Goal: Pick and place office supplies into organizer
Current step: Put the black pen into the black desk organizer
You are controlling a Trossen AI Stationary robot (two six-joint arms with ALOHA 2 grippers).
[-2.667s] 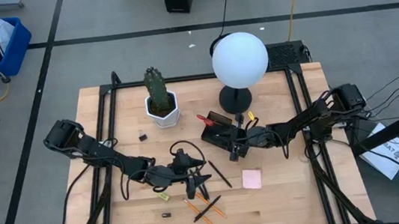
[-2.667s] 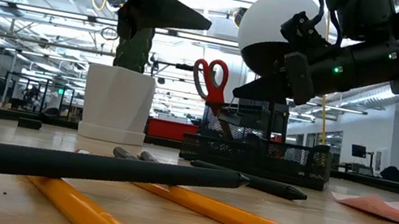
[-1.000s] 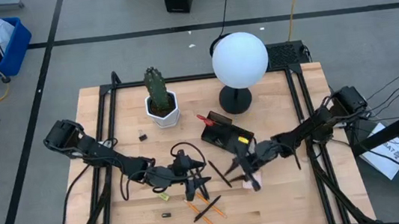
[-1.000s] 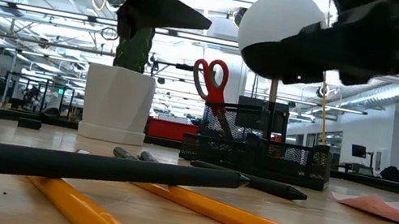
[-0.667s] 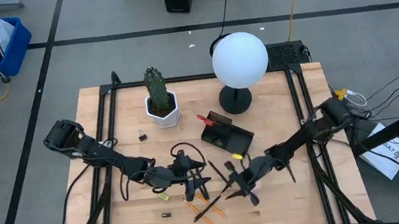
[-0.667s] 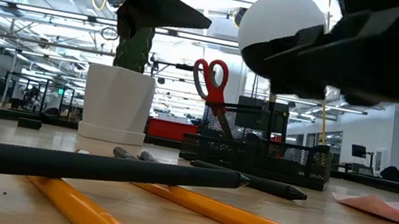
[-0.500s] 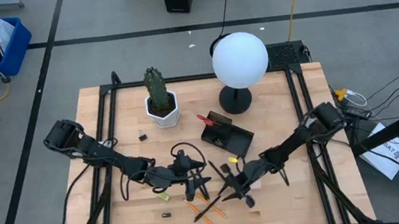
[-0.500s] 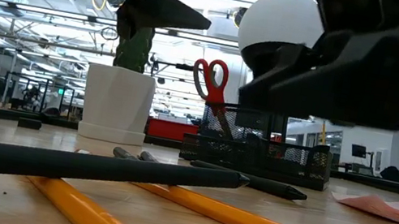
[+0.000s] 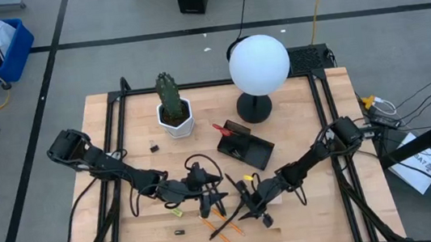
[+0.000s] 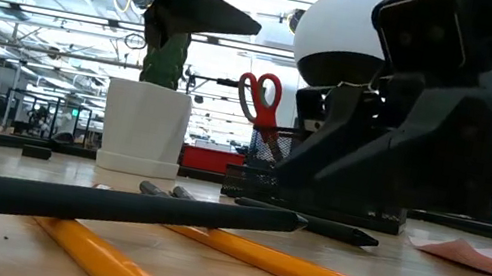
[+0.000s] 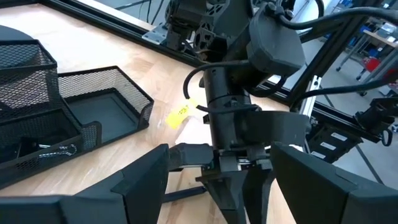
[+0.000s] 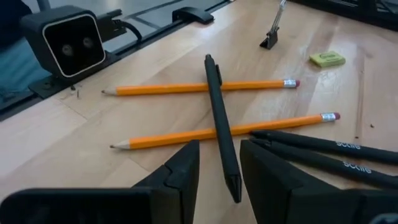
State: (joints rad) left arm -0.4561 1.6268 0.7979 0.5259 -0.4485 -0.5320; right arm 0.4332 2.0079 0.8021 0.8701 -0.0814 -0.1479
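The black mesh organizer stands mid-table with red-handled scissors upright in it. A black pen lies across two orange pencils near the table's front edge, with two more pens beside them. My right gripper hangs low over that pen's end, open, one finger on each side of it and apart from it. My left gripper hovers wide open just left of it, holding nothing. The pink sticky-note pad lies flat on the table. The small yellow piece and a black clip lie farther off.
A white pot with a cactus and a lamp with a white globe stand at the back. Another small clip lies left of the organizer. A camera block sits at the table's front edge. The two grippers are close together.
My right gripper has gone from the front of the organizer toward the table's near edge and down, and has turned a good deal. It now hangs low over the crossed pen and pencils. Its arm now covers most of the pad in the high view.
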